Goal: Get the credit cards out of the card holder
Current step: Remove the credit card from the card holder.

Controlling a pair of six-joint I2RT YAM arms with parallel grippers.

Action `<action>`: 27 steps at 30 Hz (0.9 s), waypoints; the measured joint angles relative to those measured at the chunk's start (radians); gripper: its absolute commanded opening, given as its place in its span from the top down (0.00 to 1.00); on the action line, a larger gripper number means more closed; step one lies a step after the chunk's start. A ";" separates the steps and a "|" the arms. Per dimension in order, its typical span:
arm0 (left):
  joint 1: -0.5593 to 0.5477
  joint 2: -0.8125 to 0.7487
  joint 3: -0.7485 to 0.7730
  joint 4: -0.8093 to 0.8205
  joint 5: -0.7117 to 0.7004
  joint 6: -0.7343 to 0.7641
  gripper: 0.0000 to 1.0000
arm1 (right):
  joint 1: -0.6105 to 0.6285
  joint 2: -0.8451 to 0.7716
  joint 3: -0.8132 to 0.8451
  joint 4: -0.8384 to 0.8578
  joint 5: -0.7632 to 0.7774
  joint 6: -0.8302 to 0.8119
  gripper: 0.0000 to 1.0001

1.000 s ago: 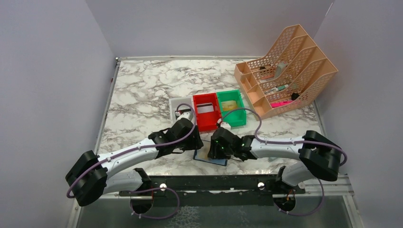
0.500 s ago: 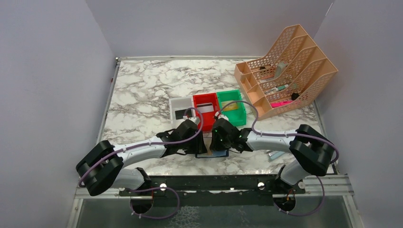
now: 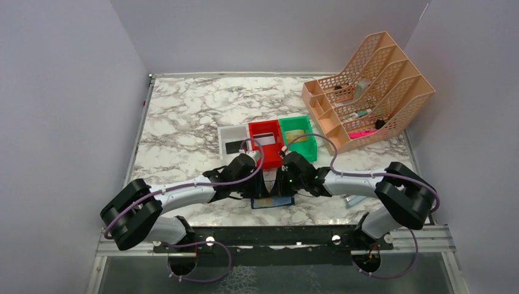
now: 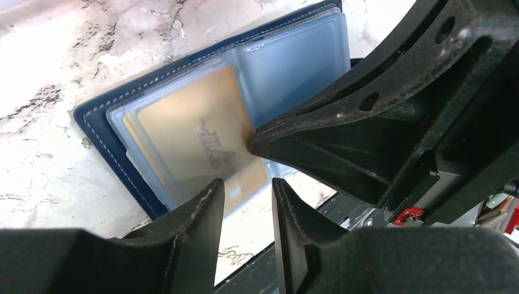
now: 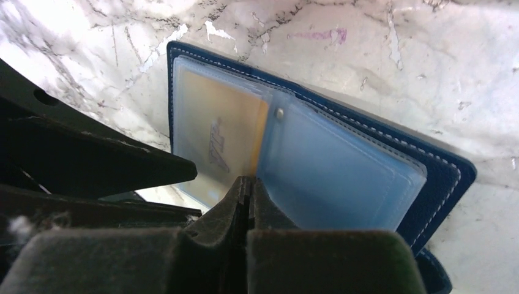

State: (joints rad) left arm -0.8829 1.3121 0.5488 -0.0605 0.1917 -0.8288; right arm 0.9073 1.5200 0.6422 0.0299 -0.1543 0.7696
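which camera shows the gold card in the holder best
Left wrist: the gold card shows large, its lettering plain. Right wrist sees it duller through a frosted sleeve. From above the arms all but hide it.

Card holder: navy-blue cover, white stitched border, pale blue translucent sleeves. Stud on sleeve: silvery. Gold card: tan-gold, silvery lettering. Table: white marble pattern, grey-black veining. Pale grey bin, red bin, green bin. Desk organiser: peach, mesh-perforated walls.

Left hand, right hand over card holder (navy).
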 measured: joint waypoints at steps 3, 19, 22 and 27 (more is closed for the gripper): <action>0.000 0.000 0.000 0.006 0.002 0.000 0.63 | -0.006 -0.010 -0.015 0.016 -0.016 0.029 0.99; 0.000 -0.166 -0.010 -0.065 -0.148 -0.030 0.49 | -0.038 -0.059 -0.041 0.011 -0.033 0.030 0.74; 0.000 -0.230 -0.031 -0.100 -0.206 -0.051 0.44 | -0.038 -0.059 -0.011 -0.018 -0.026 0.004 0.70; 0.000 -0.325 -0.039 -0.179 -0.312 -0.081 0.37 | -0.021 -0.047 0.059 -0.100 0.028 -0.038 0.60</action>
State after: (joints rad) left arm -0.8829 0.9871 0.5102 -0.2394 -0.1204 -0.9096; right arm 0.8860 1.4734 0.7013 -0.0704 -0.1261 0.7319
